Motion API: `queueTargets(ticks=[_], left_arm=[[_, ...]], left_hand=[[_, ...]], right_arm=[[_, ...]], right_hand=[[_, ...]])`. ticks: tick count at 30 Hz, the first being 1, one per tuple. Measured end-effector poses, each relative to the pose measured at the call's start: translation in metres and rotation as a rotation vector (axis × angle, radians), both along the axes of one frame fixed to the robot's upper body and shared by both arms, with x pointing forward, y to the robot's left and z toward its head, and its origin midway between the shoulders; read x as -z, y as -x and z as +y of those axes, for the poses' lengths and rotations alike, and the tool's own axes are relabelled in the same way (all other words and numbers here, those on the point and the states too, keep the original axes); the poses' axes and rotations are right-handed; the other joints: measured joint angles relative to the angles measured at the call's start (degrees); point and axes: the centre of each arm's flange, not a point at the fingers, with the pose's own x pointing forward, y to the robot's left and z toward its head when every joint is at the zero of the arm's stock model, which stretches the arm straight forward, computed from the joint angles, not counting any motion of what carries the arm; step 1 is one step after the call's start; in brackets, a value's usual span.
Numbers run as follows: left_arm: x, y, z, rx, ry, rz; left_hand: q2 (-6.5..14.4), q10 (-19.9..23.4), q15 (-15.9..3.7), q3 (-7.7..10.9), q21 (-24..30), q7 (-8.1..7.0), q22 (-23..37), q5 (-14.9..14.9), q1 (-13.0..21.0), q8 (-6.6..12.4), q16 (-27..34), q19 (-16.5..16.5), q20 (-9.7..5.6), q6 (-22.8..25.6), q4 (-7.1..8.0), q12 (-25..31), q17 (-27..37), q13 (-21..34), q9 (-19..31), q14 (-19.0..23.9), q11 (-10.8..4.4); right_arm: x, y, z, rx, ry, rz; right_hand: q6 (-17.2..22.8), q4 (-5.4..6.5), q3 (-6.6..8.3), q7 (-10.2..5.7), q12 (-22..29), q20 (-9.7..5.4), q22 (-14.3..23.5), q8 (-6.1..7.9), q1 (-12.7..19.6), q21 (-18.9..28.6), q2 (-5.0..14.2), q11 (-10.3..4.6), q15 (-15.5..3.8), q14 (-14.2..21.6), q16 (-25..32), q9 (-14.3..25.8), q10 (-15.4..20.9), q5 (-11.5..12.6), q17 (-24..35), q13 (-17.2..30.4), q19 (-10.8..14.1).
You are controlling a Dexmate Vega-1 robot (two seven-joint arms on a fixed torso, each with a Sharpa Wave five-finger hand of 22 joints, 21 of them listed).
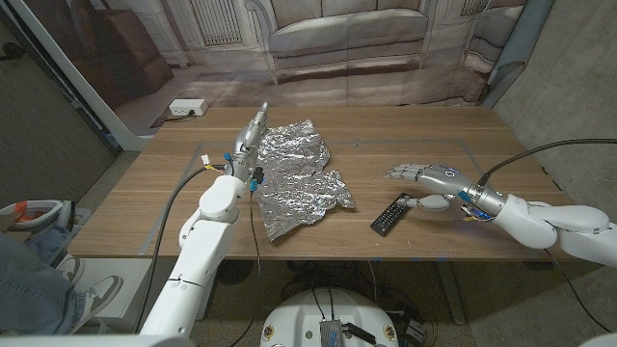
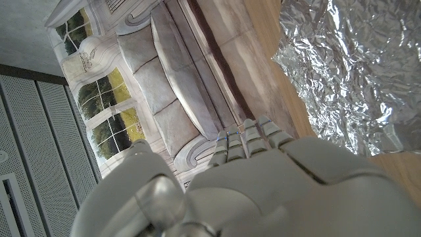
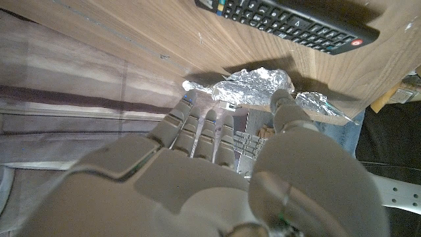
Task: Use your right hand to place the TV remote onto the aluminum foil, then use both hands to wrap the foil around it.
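Note:
A crinkled sheet of aluminum foil [image 1: 295, 177] lies spread on the wooden table [image 1: 405, 135], left of the middle. The black TV remote [image 1: 391, 213] lies on the bare wood to the foil's right, apart from it. My right hand [image 1: 429, 181] hovers just right of the remote with its fingers stretched out and apart, holding nothing; its wrist view has the remote [image 3: 289, 21] beyond the fingertips [image 3: 197, 122] and the foil [image 3: 253, 85] further off. My left hand [image 1: 249, 137] stands at the foil's far left edge, fingers straight, empty; the foil [image 2: 348, 66] lies beside it.
A white power strip [image 1: 187, 108] lies on the table at its far left corner. A painted backdrop with a sofa [image 1: 347, 34] hangs behind the table. A person's leg and shoe [image 1: 39, 280] are at the lower left edge.

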Motion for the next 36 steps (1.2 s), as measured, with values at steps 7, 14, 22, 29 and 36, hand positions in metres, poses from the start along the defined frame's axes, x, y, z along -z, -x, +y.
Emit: queueTargets(ticks=[7, 14, 22, 29, 36], left_arm=[[-0.001, 0.000, 0.002, 0.003, -0.007, 0.003], [-0.002, 0.000, 0.004, 0.008, -0.009, 0.005], [0.001, -0.003, 0.006, 0.015, -0.008, 0.016], [0.003, -0.007, 0.006, 0.023, -0.011, 0.024], [0.005, -0.010, 0.005, 0.039, -0.012, 0.033]], left_hand=[[0.0, 0.0, 0.00, 0.00, 0.0, 0.00, 0.0, 0.0, 0.0, 0.00, -0.3, -0.2, 0.22, 0.0, 0.00, 0.0, 0.0, 0.0, 0.0, 0.0, -0.01], [0.6, 0.0, 0.00, 0.00, 0.0, 0.00, 0.0, 0.0, -0.6, 0.00, -0.3, -0.2, 0.22, 0.0, 0.00, 0.0, 0.0, 0.0, 0.0, 0.0, -0.01], [0.6, 0.5, 0.21, 0.00, 0.0, -0.31, 0.0, 0.0, -0.6, 0.00, -0.3, -0.2, 0.21, 0.3, 0.00, 0.0, 0.0, 0.0, 0.0, 0.2, -0.12], [0.2, 0.5, 0.01, 0.00, 0.0, -0.31, 0.0, 0.0, 0.2, 0.00, -0.3, -0.1, 0.68, 0.3, 0.00, 0.0, 0.0, 0.0, 0.0, 0.4, -0.12], [0.2, 0.5, 0.01, -0.25, 0.0, -0.31, 0.0, 0.0, 0.2, 0.00, -0.5, -0.2, 0.84, 0.3, -0.25, 0.0, 0.0, 0.0, 0.0, 0.4, -0.12]], right_arm=[[0.009, 0.001, 0.001, 0.039, 0.039, 0.031], [0.015, 0.000, 0.005, 0.071, 0.089, 0.058], [0.018, -0.002, 0.008, 0.095, 0.124, 0.075], [0.020, -0.004, 0.009, 0.111, 0.136, 0.085], [0.024, -0.005, 0.010, 0.118, 0.138, 0.097]], right_hand=[[-0.7, 0.34, 0.34, -0.71, 0.0, 0.01, 0.0, -0.23, 1.6, -0.4, -0.35, 0.00, 0.21, -0.8, 0.0, 0.2, 0.0, 0.0, 0.0, 0.0, -0.6], [-2.1, 0.39, 1.19, -0.84, -0.4, 0.11, 0.0, -0.27, 3.9, -0.4, -0.66, -0.31, 0.73, -1.9, 0.0, 0.3, -2.6, 0.0, 0.0, 0.0, -1.1], [-2.3, 0.64, 1.57, -1.02, -0.4, 0.11, 0.0, -0.27, 4.7, -0.4, -0.67, -0.62, 0.72, -1.9, 0.0, 0.3, -2.9, 0.0, 0.0, 0.0, -1.1], [-2.3, 0.56, 1.97, -1.02, -0.4, 0.11, 0.0, -0.27, 5.5, -0.4, -0.52, -0.62, 0.73, -1.9, 0.0, 0.3, -2.9, 0.0, 0.0, 0.0, -1.1], [-2.2, 0.56, 1.97, -1.02, -0.4, 0.11, 0.0, -0.27, 5.7, -0.4, -0.75, -0.62, 0.73, -1.9, 0.0, 0.3, -2.9, 0.0, 0.0, 0.0, -1.1]])
